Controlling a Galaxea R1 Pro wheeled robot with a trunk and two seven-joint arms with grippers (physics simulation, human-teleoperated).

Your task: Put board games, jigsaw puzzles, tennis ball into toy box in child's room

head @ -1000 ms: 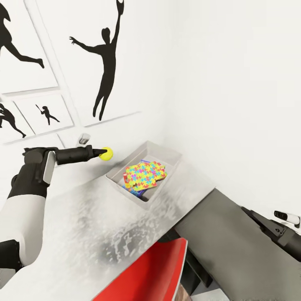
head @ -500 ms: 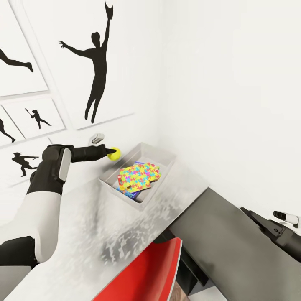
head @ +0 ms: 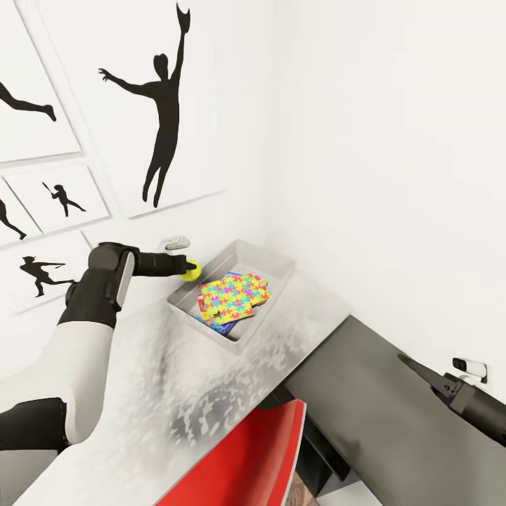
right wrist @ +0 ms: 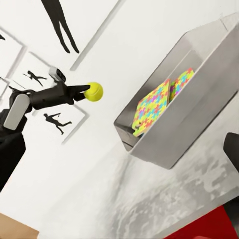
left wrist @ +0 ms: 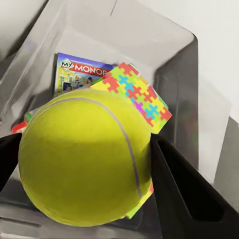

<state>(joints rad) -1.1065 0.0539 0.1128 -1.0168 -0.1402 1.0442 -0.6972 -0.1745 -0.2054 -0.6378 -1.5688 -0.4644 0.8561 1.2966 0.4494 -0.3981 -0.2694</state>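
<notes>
Grey and shallow, the toy box (head: 281,270) sits on the surface (head: 211,379) next to the white wall. Inside the toy box lies a bright jigsaw puzzle (head: 232,296) on top of a Monopoly game (left wrist: 79,72). A red chair (head: 253,457) stands below the surface edge, well apart from the toy box. The left hand (head: 188,268) reaches out flat, squeezing the tennis ball (head: 191,270) by the toy box's left rim. The right hand (head: 411,365) hangs low, far from the toy box; whether it is wide or narrow cannot be told.
</notes>
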